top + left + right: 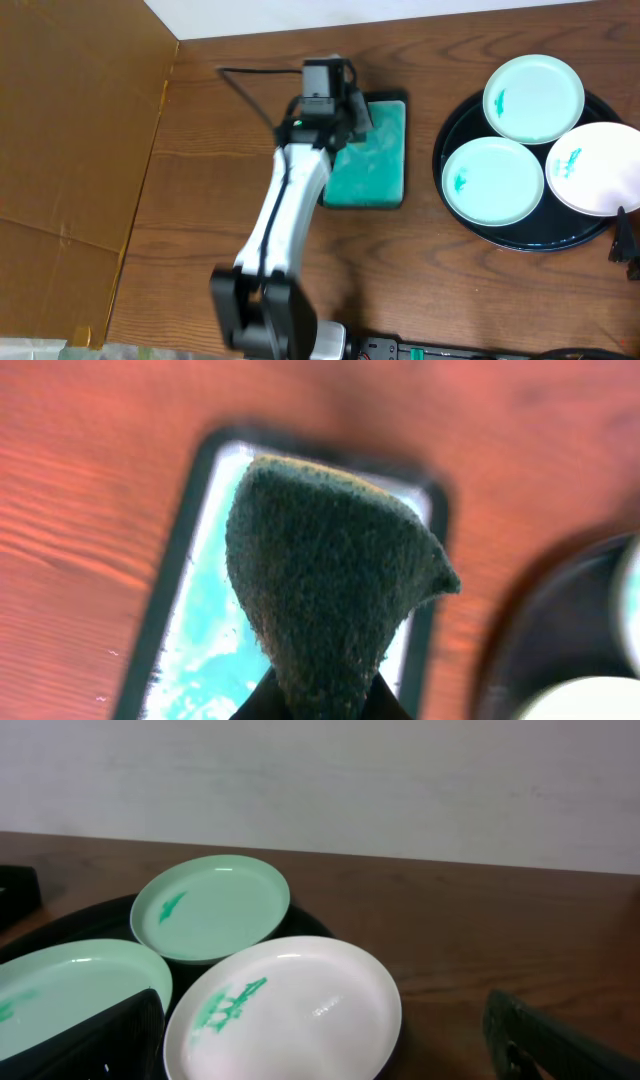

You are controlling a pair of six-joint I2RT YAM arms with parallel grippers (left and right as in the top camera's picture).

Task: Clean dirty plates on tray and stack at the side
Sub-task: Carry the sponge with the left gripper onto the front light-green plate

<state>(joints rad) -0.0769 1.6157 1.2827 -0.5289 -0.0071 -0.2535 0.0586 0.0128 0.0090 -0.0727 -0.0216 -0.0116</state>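
**Left end effector (350, 115) clamped on sponge (330, 580); plates on black tray (520, 243)**

The sponge, dark and rough, hangs above the teal-lined sponge tray (375, 170) on the worktop (200, 200). The right end effector (330, 1055) – fingers wide apart, holding nothing – sits at the black tray's right edge. On that tray lie two mint plates (534, 97) (493, 180) and a white plate (598, 168), close together, each with a teal smear.
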